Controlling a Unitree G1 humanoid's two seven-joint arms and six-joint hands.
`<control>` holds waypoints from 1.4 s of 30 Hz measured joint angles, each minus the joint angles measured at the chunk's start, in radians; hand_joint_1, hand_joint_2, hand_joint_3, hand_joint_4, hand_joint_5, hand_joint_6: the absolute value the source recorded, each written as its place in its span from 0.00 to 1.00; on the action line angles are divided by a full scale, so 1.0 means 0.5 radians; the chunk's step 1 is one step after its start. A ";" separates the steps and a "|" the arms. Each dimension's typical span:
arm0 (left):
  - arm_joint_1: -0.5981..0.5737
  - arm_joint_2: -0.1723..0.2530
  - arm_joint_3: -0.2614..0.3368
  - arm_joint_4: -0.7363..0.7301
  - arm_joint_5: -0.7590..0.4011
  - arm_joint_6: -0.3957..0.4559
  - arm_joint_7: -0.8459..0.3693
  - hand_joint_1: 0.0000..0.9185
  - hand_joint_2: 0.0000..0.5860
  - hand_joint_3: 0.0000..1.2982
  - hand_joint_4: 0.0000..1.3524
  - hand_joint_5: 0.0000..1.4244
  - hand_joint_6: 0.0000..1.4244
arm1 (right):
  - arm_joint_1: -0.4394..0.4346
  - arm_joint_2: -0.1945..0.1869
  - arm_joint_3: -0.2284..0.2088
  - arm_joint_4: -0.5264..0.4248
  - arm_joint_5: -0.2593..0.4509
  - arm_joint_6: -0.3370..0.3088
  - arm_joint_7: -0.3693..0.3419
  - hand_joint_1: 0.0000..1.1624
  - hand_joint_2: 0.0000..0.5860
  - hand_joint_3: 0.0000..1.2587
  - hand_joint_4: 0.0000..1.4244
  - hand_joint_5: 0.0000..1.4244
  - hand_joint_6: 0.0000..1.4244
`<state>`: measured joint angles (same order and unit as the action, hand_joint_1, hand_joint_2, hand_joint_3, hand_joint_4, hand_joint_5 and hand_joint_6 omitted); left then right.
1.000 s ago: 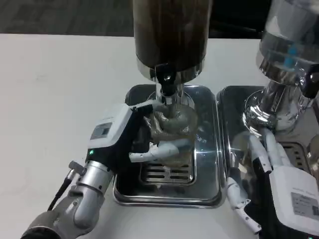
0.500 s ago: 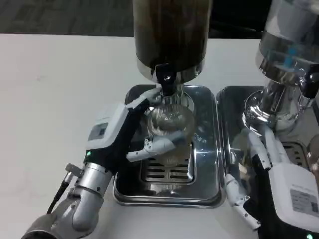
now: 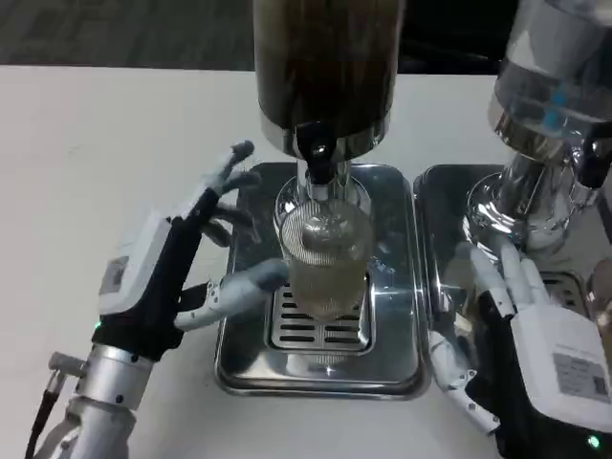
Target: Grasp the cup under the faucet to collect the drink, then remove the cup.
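Glass cup (image 3: 327, 256), clear and ribbed, is empty and stands on the slotted grate of the steel drip tray (image 3: 239, 368), right under the black faucet (image 3: 316, 150). Your left hand (image 3: 187, 260) hangs spread beside it, grasping nothing. Close off-centre and you tip it. Your right hand (image 3: 521, 335) rests by the 2nd dispenser (image 3: 545, 134), holding nothing.

The left robot hand (image 3: 182, 258) is raised at the lower left, its white back facing outward and its fingers (image 3: 225, 172) fanned wide apart — nothing is held between them. Its silver forearm (image 3: 96, 411) rises from the bottom edge. At the lower right the right robot hand (image 3: 521, 325) lies palm down, white back uppermost, fingers stretched forward and slightly spread — likewise holding nothing.
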<state>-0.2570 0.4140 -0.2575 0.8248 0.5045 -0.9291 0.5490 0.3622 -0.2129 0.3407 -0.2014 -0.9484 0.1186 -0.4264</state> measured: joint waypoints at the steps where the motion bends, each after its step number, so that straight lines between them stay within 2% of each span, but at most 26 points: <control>1: 0.066 0.021 0.025 -0.082 -0.082 -0.024 -0.089 0.00 0.07 0.02 0.02 0.17 0.15 | -0.004 -0.006 -0.002 0.002 0.006 -0.007 0.009 0.15 0.82 0.07 0.00 0.01 0.09; 3: 0.171 0.042 0.086 -0.247 -0.263 -0.045 -0.271 0.00 0.09 0.00 0.01 0.15 0.12 | -0.018 -0.021 -0.001 0.008 0.024 -0.039 0.019 0.18 0.77 0.00 0.00 0.00 0.07; 8: 0.335 0.074 0.195 -0.730 -0.726 -0.036 -0.683 0.00 0.13 0.01 0.00 0.09 0.06 | -0.044 -0.031 -0.004 0.015 0.076 -0.077 0.033 0.22 0.72 0.00 0.00 0.00 0.03; 17: 0.370 0.100 0.329 -1.275 -1.247 0.146 -1.241 0.00 0.13 0.04 0.00 0.11 0.08 | -0.088 -0.041 -0.006 0.058 0.132 -0.099 0.060 0.23 0.70 0.00 0.00 0.00 0.01; 21: 0.335 0.081 0.335 -1.339 -1.303 0.220 -1.399 0.00 0.13 0.06 0.00 0.13 0.11 | -0.099 -0.046 -0.006 0.075 0.143 -0.103 0.063 0.23 0.70 0.00 0.00 0.00 0.02; 30: 0.116 -0.056 0.320 -1.273 -1.297 0.335 -1.694 0.00 0.16 0.10 0.06 0.16 0.14 | -0.115 -0.037 -0.001 0.076 0.143 -0.117 0.063 0.23 0.69 0.00 0.00 0.00 0.02; 42: 0.037 -0.106 0.363 -1.038 -1.146 0.325 -1.764 0.00 0.16 0.12 0.09 0.17 0.15 | -0.094 0.011 -0.001 0.076 0.142 -0.117 0.058 0.23 0.69 0.00 0.00 0.00 0.02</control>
<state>-0.2383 0.3609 -0.0762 0.3057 -0.0687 -0.7665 -0.3329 0.3151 -0.2075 0.3400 -0.1635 -0.8774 0.0603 -0.3972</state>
